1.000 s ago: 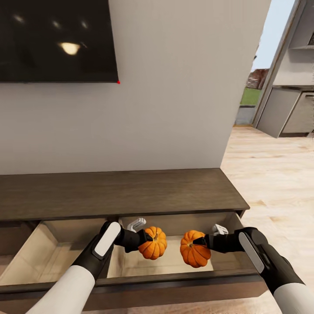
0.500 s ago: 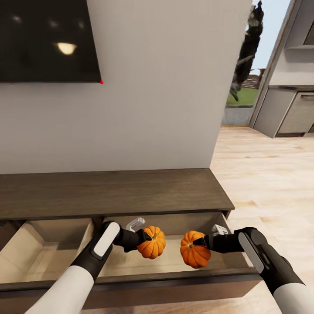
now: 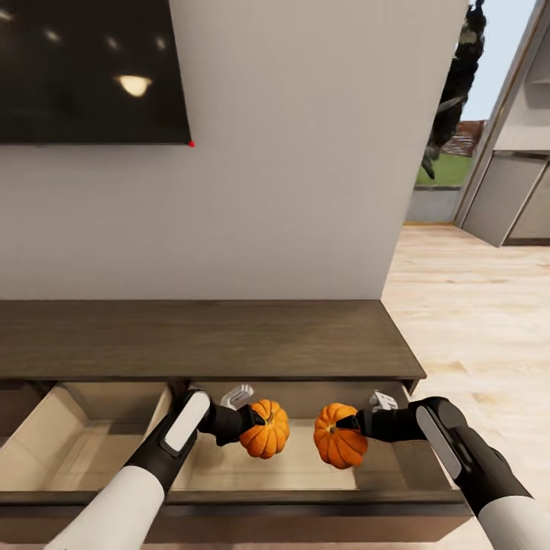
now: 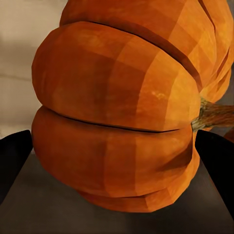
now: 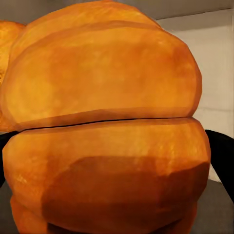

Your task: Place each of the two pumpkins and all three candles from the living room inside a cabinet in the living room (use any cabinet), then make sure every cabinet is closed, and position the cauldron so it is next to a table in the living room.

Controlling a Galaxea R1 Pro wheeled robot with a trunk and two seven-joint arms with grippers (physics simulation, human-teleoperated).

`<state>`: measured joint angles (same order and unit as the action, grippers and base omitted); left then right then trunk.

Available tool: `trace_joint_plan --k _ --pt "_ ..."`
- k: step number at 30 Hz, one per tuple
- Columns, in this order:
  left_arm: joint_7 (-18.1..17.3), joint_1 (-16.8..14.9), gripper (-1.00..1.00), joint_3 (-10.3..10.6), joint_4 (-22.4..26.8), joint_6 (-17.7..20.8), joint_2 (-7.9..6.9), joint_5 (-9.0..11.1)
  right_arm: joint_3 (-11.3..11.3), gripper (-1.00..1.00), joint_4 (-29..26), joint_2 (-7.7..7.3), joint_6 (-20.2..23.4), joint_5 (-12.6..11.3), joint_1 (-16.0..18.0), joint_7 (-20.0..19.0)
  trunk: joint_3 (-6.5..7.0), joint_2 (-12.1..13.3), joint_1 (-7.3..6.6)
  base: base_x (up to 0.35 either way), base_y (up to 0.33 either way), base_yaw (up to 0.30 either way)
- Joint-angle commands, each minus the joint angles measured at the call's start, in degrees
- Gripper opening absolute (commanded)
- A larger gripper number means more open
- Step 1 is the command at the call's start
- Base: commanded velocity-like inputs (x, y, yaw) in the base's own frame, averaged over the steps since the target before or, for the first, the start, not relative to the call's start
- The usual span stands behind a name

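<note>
Holding both pumpkins over the open cabinet (image 3: pixel 206 340), nothing deposited yet as far as I can see.

- Cabinet: two drawers pulled out, pale insides look bare. Both will need shutting later.
- Left gripper (image 3: pixel 256 429): fingers clamped on the left pumpkin (image 3: pixel 266 428). In the left wrist view the dark fingers (image 4: pixel 13 158) sit tight against either flank of it, stem poking out sideways past one finger.
- Right gripper (image 3: pixel 345 428): fingers clamped on the right pumpkin (image 3: pixel 340 435). In the right wrist view it bulges between and beyond the fingers, with the other pumpkin just past it.
- Both pumpkins hang above the drawer in front of the fingers, not touching its floor, close together but apart.

Status, my read: pumpkin step is mid-placement, roughly lower-and-release away from done. Still left: three candles, closing both drawers, moving the cauldron beside a table. Candles and cauldron aren't visible here, so I can't say where they stand. Early in the task overall.
</note>
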<state>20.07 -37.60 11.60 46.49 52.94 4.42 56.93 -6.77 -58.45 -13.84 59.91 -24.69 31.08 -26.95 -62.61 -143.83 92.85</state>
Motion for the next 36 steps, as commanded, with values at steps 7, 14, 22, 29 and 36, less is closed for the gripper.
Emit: trace_joint_plan --k 7,14,22,29,36 --pt "-0.5 -0.1 -1.00 0.7 -1.3 0.2 0.16 0.9 -0.1 -1.00 -0.2 -0.04 0.1 0.4 0.0 -0.6 -0.05 0.0 0.01 0.152 0.000 0.002" --pt "-0.8 -0.1 -1.00 1.2 -4.1 0.8 0.19 1.0 -0.2 -1.00 -0.2 -0.04 0.1 0.4 0.0 -0.5 -0.05 0.0 0.01 0.010 0.000 0.000" --pt "-0.8 -0.2 -1.00 1.2 -5.1 0.3 -0.16 0.2 -0.4 -1.00 -0.2 -0.04 0.1 0.4 0.0 -0.6 -0.05 0.0 0.01 0.000 0.000 0.000" --pt "-0.8 -0.2 -1.00 1.1 -5.2 -0.1 -0.07 -0.5 -0.4 -1.00 -0.4 -0.04 0.1 0.4 0.0 -0.5 -0.50 0.0 0.06 0.000 0.000 0.000" --pt "-0.8 -0.2 -1.00 1.2 -5.2 -0.1 0.02 -0.7 -0.5 -1.00 -0.4 -0.04 0.1 0.4 0.0 -0.6 -1.60 -0.1 0.19 0.000 0.000 0.000"
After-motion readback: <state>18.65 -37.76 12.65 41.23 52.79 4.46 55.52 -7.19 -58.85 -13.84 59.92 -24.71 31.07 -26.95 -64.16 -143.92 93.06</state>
